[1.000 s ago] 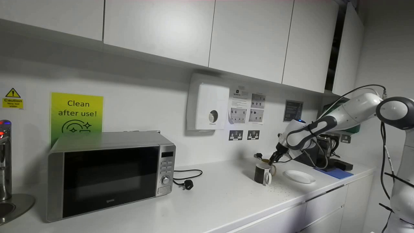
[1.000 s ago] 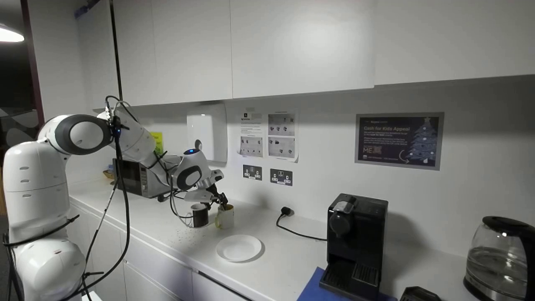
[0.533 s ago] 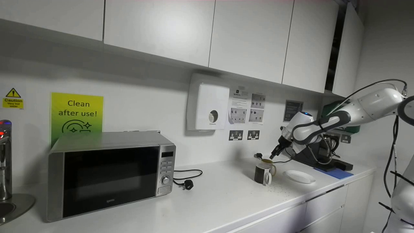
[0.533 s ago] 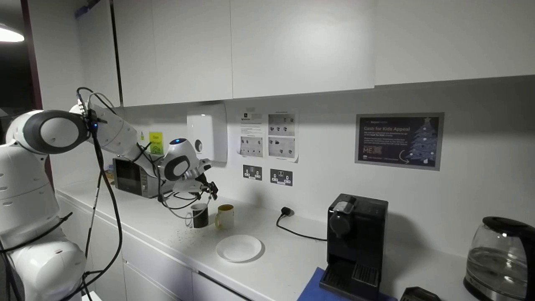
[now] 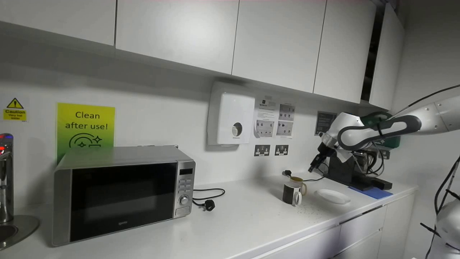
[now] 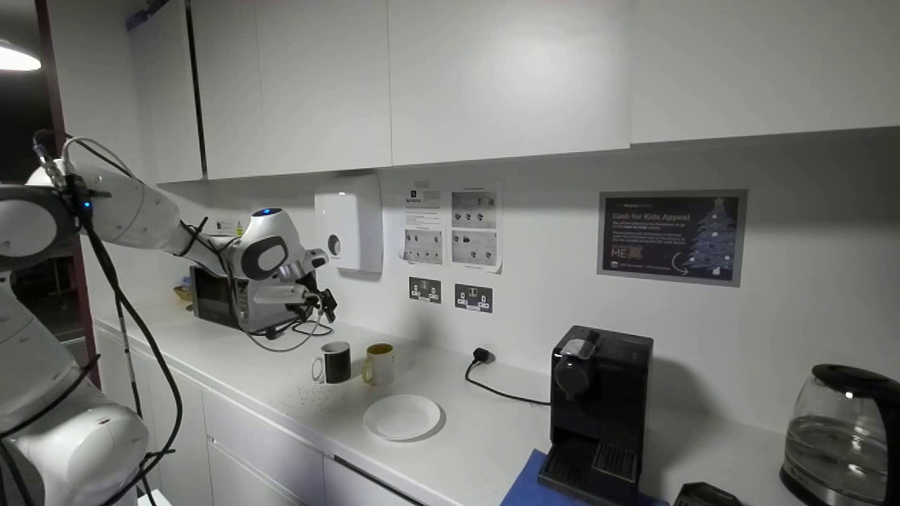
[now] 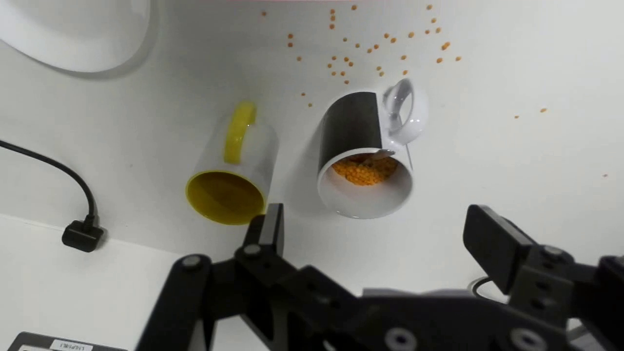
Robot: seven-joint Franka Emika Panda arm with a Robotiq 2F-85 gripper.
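The desk (image 5: 233,219) and wall (image 5: 161,118) are faced slantwise in both exterior views, from the microwave (image 5: 124,198) end and the coffee machine (image 6: 598,414) end; from the wrist, the dark-sided mug (image 7: 351,122) is looked down on closely past the hand (image 7: 374,229); the plate (image 6: 402,416) is shared by all

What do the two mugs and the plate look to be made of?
Dark-and-white mug: probably glazed ceramic, from the glossy highlights on its handle. Yellow-lined mug: likely ceramic too, with a smooth coloured lining. Plate: smooth, plain white; ceramic or plastic, unclear.
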